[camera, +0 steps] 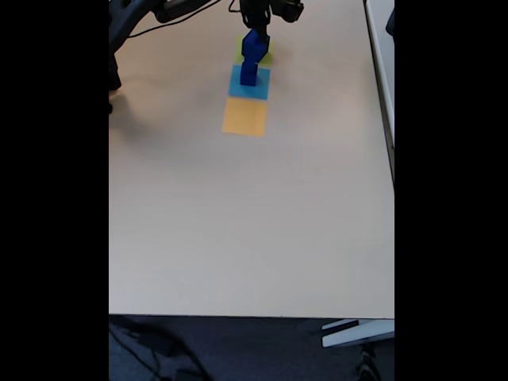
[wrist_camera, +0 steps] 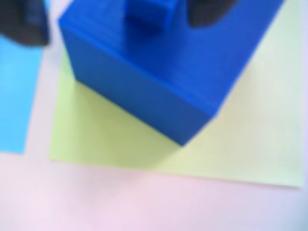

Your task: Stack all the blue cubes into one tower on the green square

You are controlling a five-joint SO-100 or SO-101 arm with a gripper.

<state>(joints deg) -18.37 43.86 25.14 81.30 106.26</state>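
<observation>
In the wrist view a large blue cube (wrist_camera: 159,82) stands on the green square (wrist_camera: 110,139), turned at an angle to it. A small blue knob sticks up from its top, at the upper edge of the frame. My gripper (wrist_camera: 118,26) hovers over it, open. One dark finger (wrist_camera: 24,21) is far left of the small knob and the other finger (wrist_camera: 211,9) is close on its right. In the fixed view the gripper (camera: 258,20) hangs over the blue cube (camera: 253,44) on the green square (camera: 264,58). Another blue cube (camera: 248,75) stands on the light-blue square.
A flat light-blue square (wrist_camera: 17,96) lies just left of the green one in the wrist view. In the fixed view the light-blue square (camera: 260,86) and an orange square (camera: 244,117) line up below the green one. Cables (camera: 151,24) run at the table's top left.
</observation>
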